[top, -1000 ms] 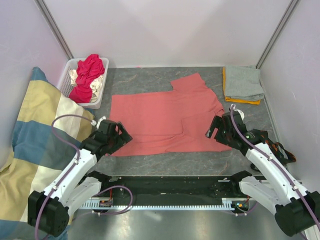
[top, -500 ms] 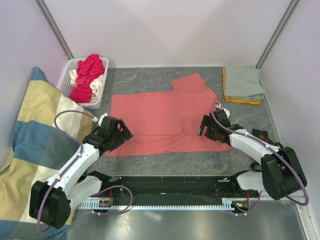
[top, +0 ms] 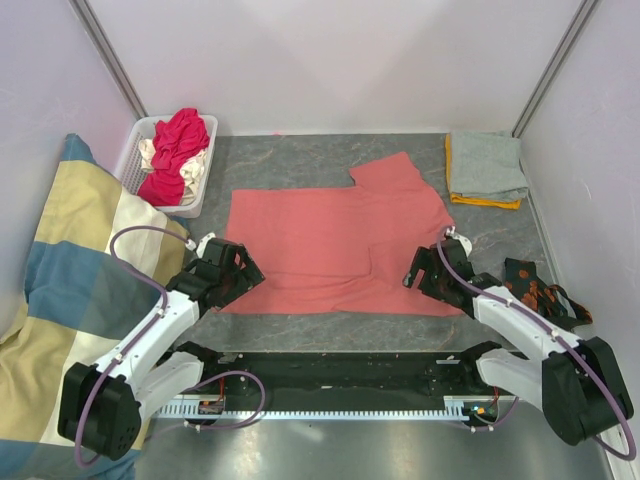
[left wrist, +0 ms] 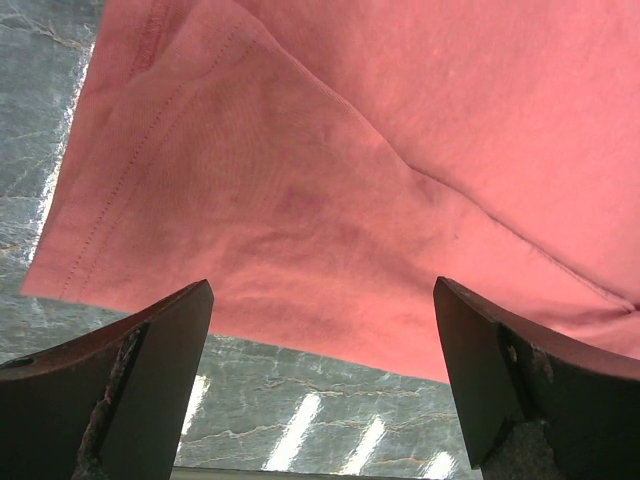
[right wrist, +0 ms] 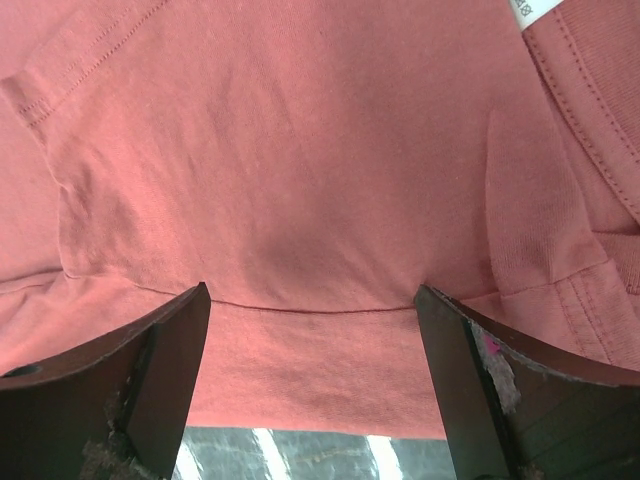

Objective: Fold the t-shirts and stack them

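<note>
- Salmon-pink t-shirt (top: pixel 330 240) is lying spread out mid-table. Against a second ago it is sitting a touch further toward 3 o'clock, with its near hem lying straighter.
- We are seeing the right gripper (top: pixel 415 277) coming down onto the shirt after a short reach inward. Its jaws are wide with nothing between them, over the shirt's 4 o'clock corner, and the white neck label (right wrist: pixel 530 8) is just ahead.
- Left gripper (top: pixel 245 272) is barely moving, parked over the 8 o'clock corner, jaws wide and empty.
- We are judging that the straightening is still going on and that pinching the near hem for a fold is coming next.
- Grey tee (top: pixel 487 165) is sitting folded on the orange tee (top: pixel 480 202) at 1 o'clock.
- Magenta-red tee (top: pixel 178 140) is waiting in the basket (top: pixel 135 150) at 10 o'clock.
</note>
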You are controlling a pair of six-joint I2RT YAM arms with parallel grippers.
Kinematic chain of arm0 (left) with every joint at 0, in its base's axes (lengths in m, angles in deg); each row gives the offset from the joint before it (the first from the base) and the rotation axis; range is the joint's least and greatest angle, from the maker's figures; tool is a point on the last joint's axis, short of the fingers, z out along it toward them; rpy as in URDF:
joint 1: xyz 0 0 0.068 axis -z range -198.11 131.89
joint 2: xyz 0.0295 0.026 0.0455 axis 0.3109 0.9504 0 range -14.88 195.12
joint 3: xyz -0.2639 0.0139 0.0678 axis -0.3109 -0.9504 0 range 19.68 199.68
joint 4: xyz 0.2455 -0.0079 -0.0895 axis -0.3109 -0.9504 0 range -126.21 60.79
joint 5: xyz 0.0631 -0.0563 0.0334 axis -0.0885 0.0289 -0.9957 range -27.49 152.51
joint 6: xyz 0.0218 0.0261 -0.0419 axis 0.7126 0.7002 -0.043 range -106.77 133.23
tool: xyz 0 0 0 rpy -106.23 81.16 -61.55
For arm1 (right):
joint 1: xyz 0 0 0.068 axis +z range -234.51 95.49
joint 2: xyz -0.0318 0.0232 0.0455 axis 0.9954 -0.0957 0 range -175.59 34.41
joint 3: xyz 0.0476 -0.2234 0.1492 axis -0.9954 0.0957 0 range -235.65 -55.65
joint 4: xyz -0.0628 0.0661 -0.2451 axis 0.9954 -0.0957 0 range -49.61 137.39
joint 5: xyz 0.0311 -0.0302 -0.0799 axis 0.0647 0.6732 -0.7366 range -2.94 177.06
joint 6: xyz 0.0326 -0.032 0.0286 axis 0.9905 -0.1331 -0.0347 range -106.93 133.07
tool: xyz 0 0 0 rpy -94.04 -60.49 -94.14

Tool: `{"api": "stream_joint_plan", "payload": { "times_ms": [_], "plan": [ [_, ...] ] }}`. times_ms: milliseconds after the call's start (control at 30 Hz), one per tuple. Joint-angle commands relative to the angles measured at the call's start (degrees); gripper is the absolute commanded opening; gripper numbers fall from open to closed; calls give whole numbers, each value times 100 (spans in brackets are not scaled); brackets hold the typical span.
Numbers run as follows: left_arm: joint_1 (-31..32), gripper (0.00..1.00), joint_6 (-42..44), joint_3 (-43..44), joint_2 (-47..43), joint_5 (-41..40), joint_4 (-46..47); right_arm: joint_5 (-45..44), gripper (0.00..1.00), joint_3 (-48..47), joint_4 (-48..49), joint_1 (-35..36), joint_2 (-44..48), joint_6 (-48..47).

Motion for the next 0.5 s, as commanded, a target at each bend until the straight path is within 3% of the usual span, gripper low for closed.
{"api": "stream_joint_plan", "payload": {
  "times_ms": [0,300,467],
  "plan": [
    [20,100,119,-33,-69,-177,131,76,93,159,-945,28,352,290],
    [20,100,67,-130,-508,7,-36,128,96,-51,-1974,80,1380,519],
    [20,100,347,702,-387,-185,43,-300,98,-1445,-1703,80,1119,231]
  ]
}}
